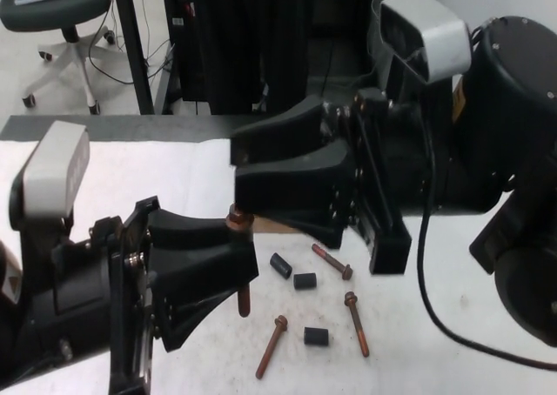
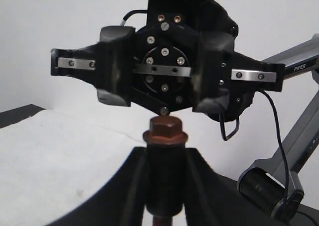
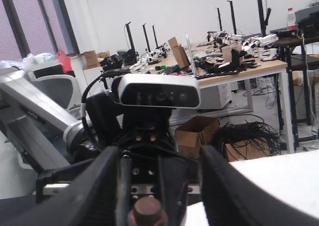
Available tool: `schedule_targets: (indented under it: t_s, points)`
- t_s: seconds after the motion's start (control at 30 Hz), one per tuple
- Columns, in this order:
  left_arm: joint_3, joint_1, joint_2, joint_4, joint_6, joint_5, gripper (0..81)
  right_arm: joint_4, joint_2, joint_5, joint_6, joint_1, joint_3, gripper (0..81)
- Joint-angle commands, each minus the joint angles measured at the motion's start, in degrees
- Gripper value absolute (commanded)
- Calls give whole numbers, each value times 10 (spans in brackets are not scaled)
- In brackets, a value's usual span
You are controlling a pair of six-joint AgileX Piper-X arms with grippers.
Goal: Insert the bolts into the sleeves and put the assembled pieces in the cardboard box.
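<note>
Left gripper [image 2: 165, 186] pinches a rusty brown bolt [image 2: 165, 132] just under its hexagonal head. Its fingers press on a black sleeve around the shank from both sides, so the bolt stands upright, head on top and threaded end hanging below the fingers. Right gripper [image 1: 237, 169] sits just beyond and slightly above this held bolt and is turned to face it. Its two fingers are spread wide and nothing shows clamped between them. In the right wrist view the head of the held bolt lies in the gap between those fingers and touches neither. The other parts lie on the white cloth [image 1: 174, 177] that covers the bench, nearer the camera than the held bolt and toward the right arm's side of it. Three loose bolts rest flat there: one [image 1: 271, 346] close under the held bolt's hanging end, one [image 1: 332, 261] farther out, and one [image 1: 355, 323] farthest toward the right arm. Three short black sleeves lie among them, apart from every bolt. Two [image 1: 280, 265] [image 1: 305, 281] sit near each other close to the held bolt's lower end, and the third [image 1: 316, 336] lies between the two nearer loose bolts.
</note>
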Motion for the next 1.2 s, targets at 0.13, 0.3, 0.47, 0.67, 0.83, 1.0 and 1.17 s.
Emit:
schedule_targets:
  t_s: [0.13,0.3,0.47,0.67,0.83,1.0,1.17]
  points:
    - [-5,2,-3,9,-1,3,3,-9,0,109,-1,-57,-1,403]
    - [-5,2,-3,19,19,3,3,-15,0,104,3,-77,-1,5]
    - [-13,14,7,106,137,-58,3,-20,0,104,3,-86,-1,8]
    - [-161,48,133,304,240,-166,3,-20,-13,63,19,-103,-1,8]
    - [-381,53,319,456,268,-179,3,-15,-24,52,29,-112,-1,8]
    - [-595,53,497,557,265,-195,3,-5,-28,52,31,-123,-1,8]
    - [-772,53,640,713,272,-211,3,11,-28,52,48,-144,-1,8]
